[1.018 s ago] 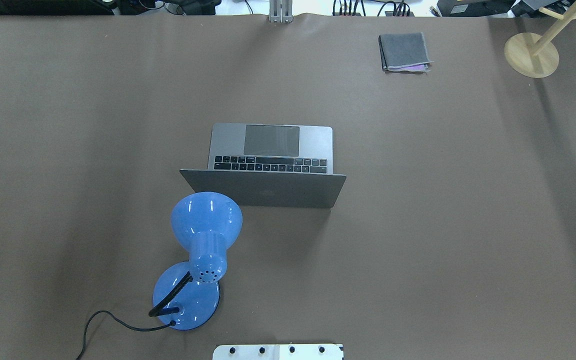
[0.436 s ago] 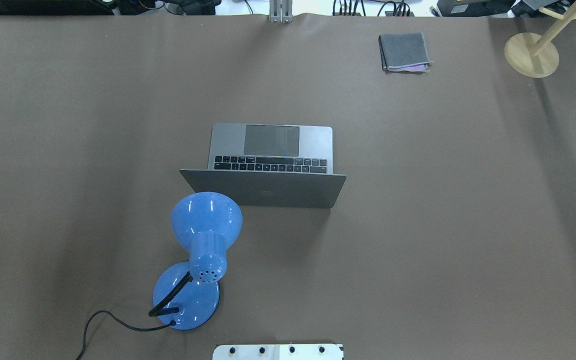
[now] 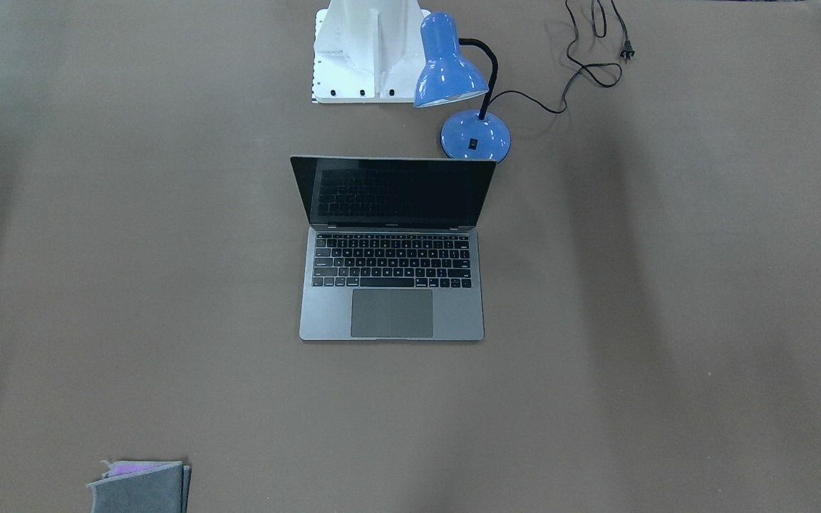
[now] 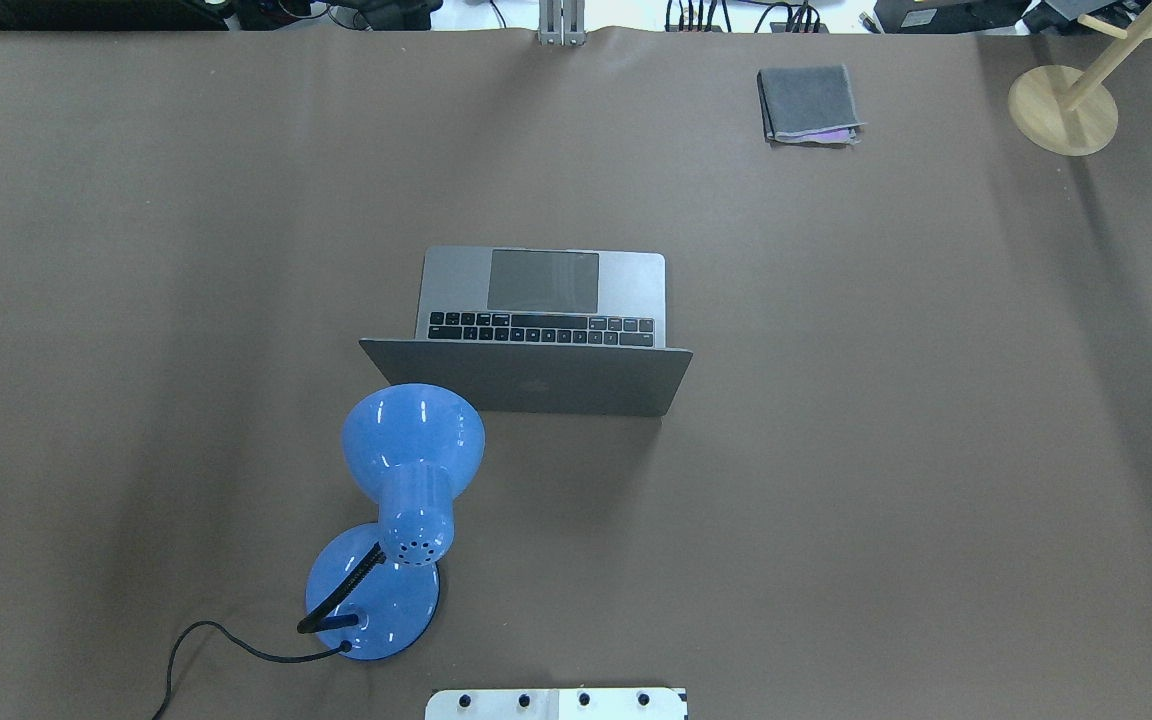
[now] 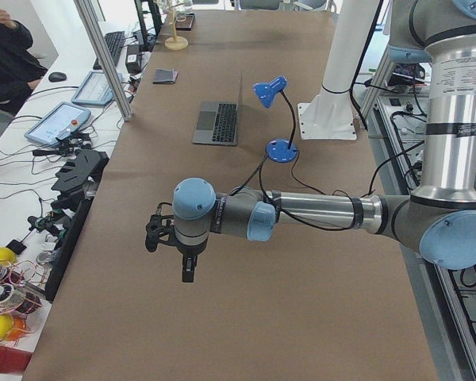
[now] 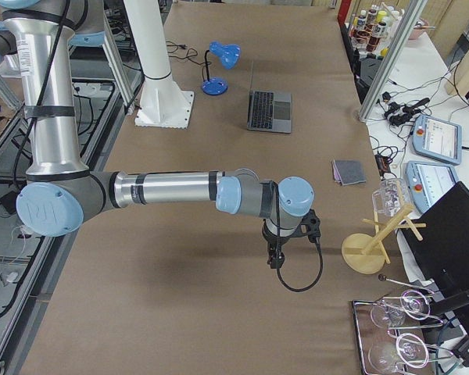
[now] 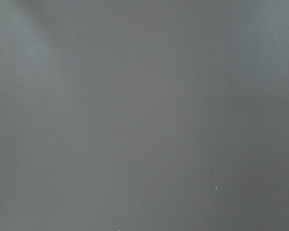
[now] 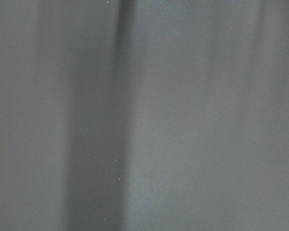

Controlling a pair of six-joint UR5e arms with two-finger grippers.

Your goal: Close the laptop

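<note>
The grey laptop [image 3: 393, 313] stands open in the middle of the brown table, its dark screen upright and facing away from the robot. Its lid back shows in the overhead view [image 4: 536, 380]. It also shows in the left side view [image 5: 218, 121] and the right side view [image 6: 269, 109]. My left gripper [image 5: 189, 271] hangs over bare table far off to the laptop's left. My right gripper [image 6: 275, 258] hangs far off to its right. I cannot tell whether either is open or shut. Both wrist views show only blurred table.
A blue desk lamp [image 4: 412, 440] stands just behind the lid's left corner, its cord [image 4: 206, 640] trailing left. A folded grey cloth [image 4: 809, 103] and a wooden stand [image 4: 1063, 110] sit at the far right. The white robot base [image 3: 368, 50] is behind the laptop.
</note>
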